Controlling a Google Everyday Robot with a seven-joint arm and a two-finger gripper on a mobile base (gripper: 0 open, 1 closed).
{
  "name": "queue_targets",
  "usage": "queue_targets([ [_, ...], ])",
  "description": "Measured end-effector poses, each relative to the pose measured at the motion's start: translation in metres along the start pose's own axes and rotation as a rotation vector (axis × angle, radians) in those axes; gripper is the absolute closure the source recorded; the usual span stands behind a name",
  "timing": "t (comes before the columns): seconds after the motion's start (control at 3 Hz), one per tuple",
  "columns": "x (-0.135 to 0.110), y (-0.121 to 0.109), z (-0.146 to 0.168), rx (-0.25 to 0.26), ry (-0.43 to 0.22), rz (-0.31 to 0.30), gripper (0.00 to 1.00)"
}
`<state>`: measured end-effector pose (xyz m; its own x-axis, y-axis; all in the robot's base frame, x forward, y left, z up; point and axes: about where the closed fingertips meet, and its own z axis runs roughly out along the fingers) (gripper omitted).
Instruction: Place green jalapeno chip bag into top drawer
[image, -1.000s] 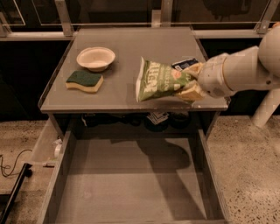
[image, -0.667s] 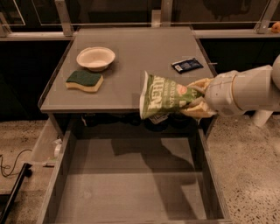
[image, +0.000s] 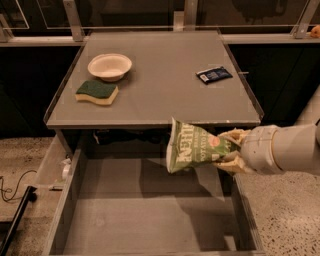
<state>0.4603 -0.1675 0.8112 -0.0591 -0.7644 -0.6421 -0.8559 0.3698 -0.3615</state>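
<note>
The green jalapeno chip bag (image: 196, 145) is a crinkly green bag with white lettering and a red-orange spot. It hangs in the air over the right rear part of the open top drawer (image: 145, 210), below the tabletop's front edge. My gripper (image: 231, 150) comes in from the right on a pale, thick arm and is shut on the bag's right end. The drawer is wide, grey and bare inside, pulled out toward the camera.
On the tabletop (image: 160, 75) stand a pale bowl (image: 110, 65), a green-topped yellow sponge (image: 97, 92) and a small dark blue packet (image: 214, 74). A narrow pale side tray (image: 52, 165) sits left of the drawer. A black cable (image: 15, 186) lies on the speckled floor.
My gripper has carried the bag off the tabletop's right front, forward and down, so it now hangs over the open drawer. The dark blue packet is uncovered.
</note>
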Motion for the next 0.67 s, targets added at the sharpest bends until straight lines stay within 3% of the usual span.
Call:
queue_targets([
  [0.33, 0.0347, 0.0232, 0.025, -0.045, -0.02, 0.065, 1.0],
  [0.67, 0.0346, 0.0233, 0.0254, -0.045, -0.02, 0.065, 1.0],
])
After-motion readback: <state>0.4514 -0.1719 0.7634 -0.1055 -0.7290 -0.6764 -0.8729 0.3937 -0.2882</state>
